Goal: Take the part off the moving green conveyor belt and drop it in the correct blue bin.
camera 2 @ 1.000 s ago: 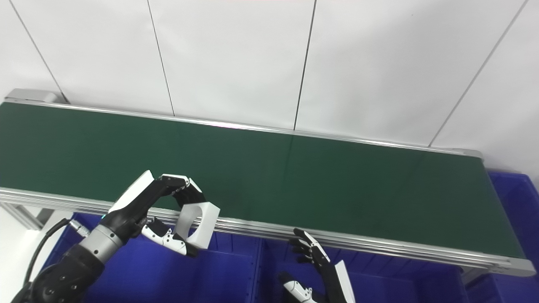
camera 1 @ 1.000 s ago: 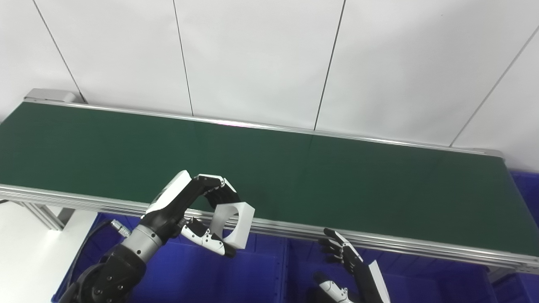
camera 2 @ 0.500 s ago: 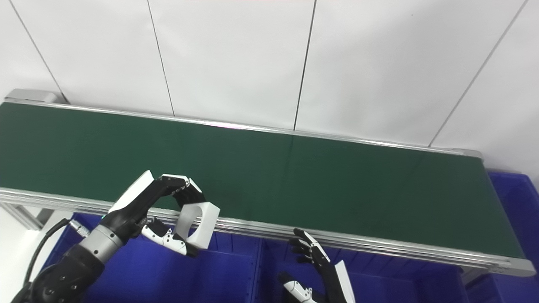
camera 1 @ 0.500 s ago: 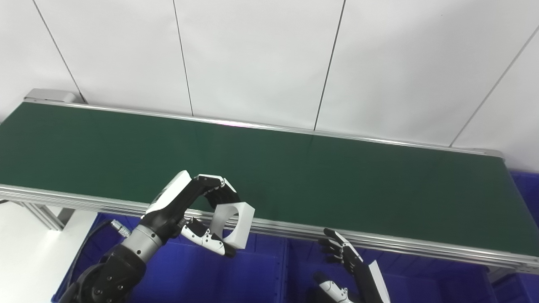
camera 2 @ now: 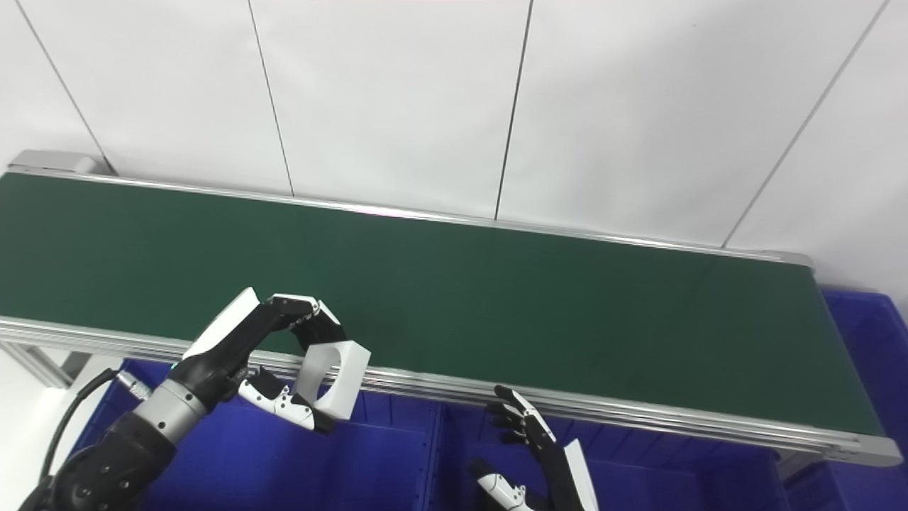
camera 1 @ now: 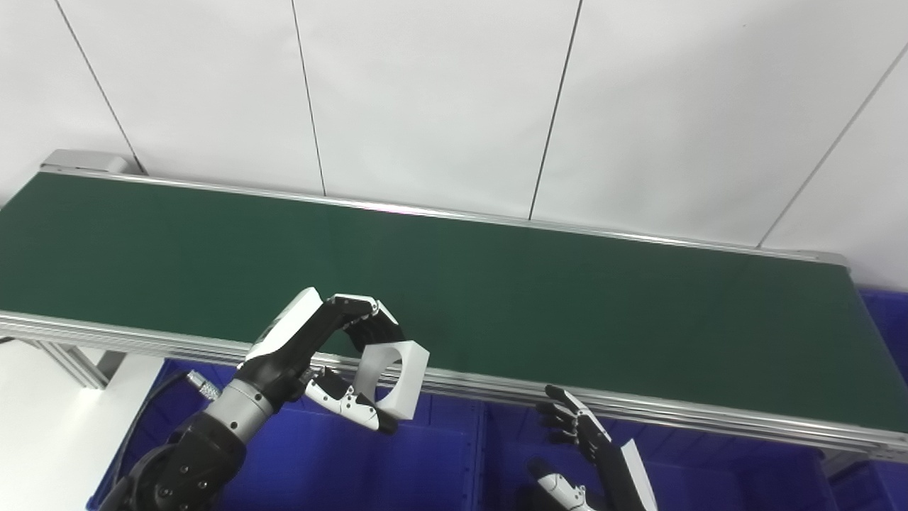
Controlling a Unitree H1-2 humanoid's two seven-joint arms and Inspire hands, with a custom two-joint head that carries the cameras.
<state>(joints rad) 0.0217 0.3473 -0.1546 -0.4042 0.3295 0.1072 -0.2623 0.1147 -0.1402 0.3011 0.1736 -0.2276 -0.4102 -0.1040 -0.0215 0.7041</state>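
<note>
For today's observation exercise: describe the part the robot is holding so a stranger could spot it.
Find the green conveyor belt; at its near edge the left hand holds a part over a blue bin. It is a white block with a round hole through it.

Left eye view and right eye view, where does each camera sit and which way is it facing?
Left eye view: on the robot's head, looking down and forward at the green conveyor belt; both arms rise from the bottom edge, the left robot hand holding the white part.
Right eye view: beside it, slightly to the right, same aim; the right robot hand shows open over the blue bins.
Shared: belt, bins, part, both hands, white wall panels.
</note>
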